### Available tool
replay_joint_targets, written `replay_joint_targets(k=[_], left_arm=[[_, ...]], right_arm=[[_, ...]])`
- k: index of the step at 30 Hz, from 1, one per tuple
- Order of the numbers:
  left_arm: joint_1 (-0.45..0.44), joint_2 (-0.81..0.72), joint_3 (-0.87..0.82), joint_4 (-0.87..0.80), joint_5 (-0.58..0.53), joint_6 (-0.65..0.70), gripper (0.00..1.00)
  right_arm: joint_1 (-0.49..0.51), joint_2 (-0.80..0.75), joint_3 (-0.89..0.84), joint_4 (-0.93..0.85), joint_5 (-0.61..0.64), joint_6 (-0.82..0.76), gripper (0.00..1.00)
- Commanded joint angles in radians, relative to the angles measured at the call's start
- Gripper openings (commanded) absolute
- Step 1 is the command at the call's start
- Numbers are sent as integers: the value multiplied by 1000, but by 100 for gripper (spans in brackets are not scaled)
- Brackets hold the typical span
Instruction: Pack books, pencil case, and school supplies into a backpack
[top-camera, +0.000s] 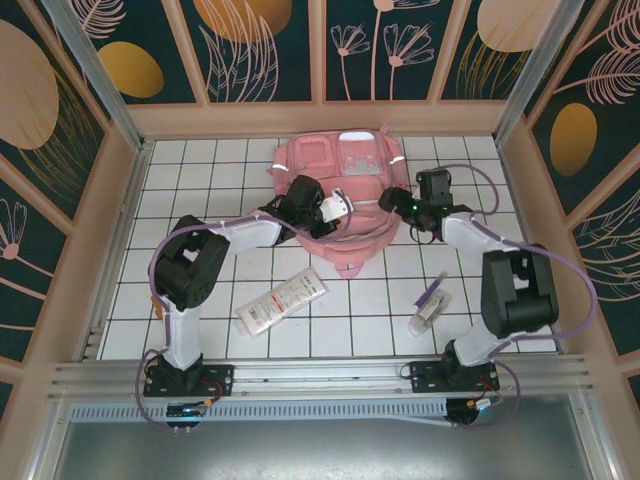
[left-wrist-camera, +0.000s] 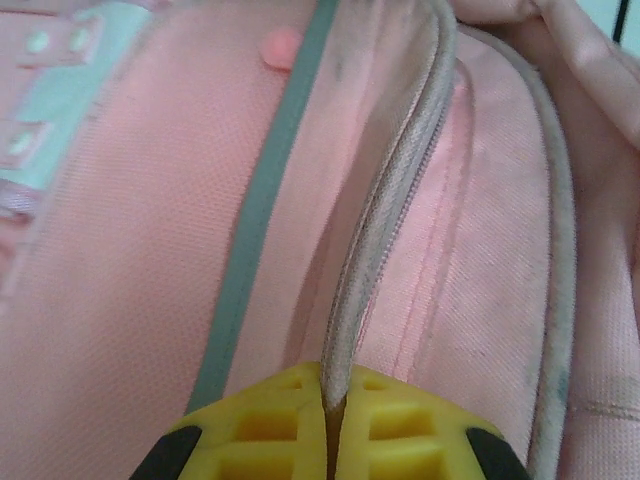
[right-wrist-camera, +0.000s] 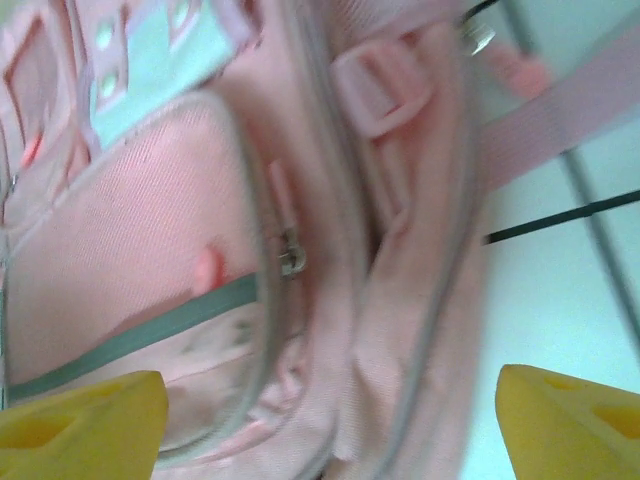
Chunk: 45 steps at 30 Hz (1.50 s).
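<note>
The pink backpack (top-camera: 335, 165) lies at the back middle of the table, its mouth toward the arms. My left gripper (top-camera: 337, 212) is shut on the backpack's zipper edge (left-wrist-camera: 385, 230), which runs up from between the yellow fingertips (left-wrist-camera: 270, 420). My right gripper (top-camera: 393, 200) stands open over the backpack's right rim (right-wrist-camera: 420, 300), its yellow fingers (right-wrist-camera: 80, 425) wide apart, and a zipper pull (right-wrist-camera: 290, 255) lies ahead of them. The white pencil case (top-camera: 282, 300) lies on the tiles in front. A purple pen (top-camera: 432, 292) and a small whitish tube (top-camera: 425, 316) lie at the right front. The books are out of view.
A pink strap and buckle (right-wrist-camera: 385, 90) of the backpack trail to the right over the white tiled table (top-camera: 200, 180). Wooden walls (top-camera: 320, 118) close in the back and sides. The arms' bases sit on a metal rail (top-camera: 320, 375) at the near edge.
</note>
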Motion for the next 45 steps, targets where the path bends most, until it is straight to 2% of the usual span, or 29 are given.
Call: replay_joint_targets(k=[1, 7, 8, 10, 15, 21, 24, 27, 29, 30, 34, 38, 40, 42, 45], left_arm=[[7, -106, 12, 62, -78, -100, 0], [6, -227, 18, 81, -138, -245, 0], [6, -244, 17, 91, -168, -277, 0], [7, -299, -2, 130, -204, -309, 0], [6, -354, -29, 210, -234, -330, 0], [7, -332, -7, 214, -234, -361, 0], [6, -316, -4, 215, -239, -375, 0], [7, -302, -2, 220, -264, -416, 0], [7, -291, 1, 212, -273, -455, 0], [9, -285, 5, 205, -276, -466, 0], [9, -257, 56, 119, -274, -476, 0], [17, -257, 80, 75, -281, -449, 0], [27, -229, 75, 75, -269, -446, 0], [39, -224, 72, 72, -235, -445, 0], [55, -224, 62, 80, -165, -446, 0]], right_arm=[[-28, -113, -47, -137, 248, 94, 88], [-70, -288, -121, -425, 438, 308, 91], [-70, -312, -128, -484, 467, 339, 94], [-75, -349, -143, -579, 486, 394, 95], [-81, -397, -199, -740, 376, 465, 93], [-80, -423, -238, -862, 234, 500, 78], [-78, -439, -280, -833, 190, 470, 75], [-48, -440, -255, -737, 117, 351, 74], [2, -435, -213, -600, -21, 192, 77], [37, -422, -187, -560, -51, 131, 77], [229, -322, -49, -513, -4, -75, 76], [384, -228, 0, -395, -196, -272, 70], [470, -189, 18, -355, -248, -392, 70], [566, -154, 32, -323, -251, -570, 74], [709, -132, -10, -254, -227, -983, 82]])
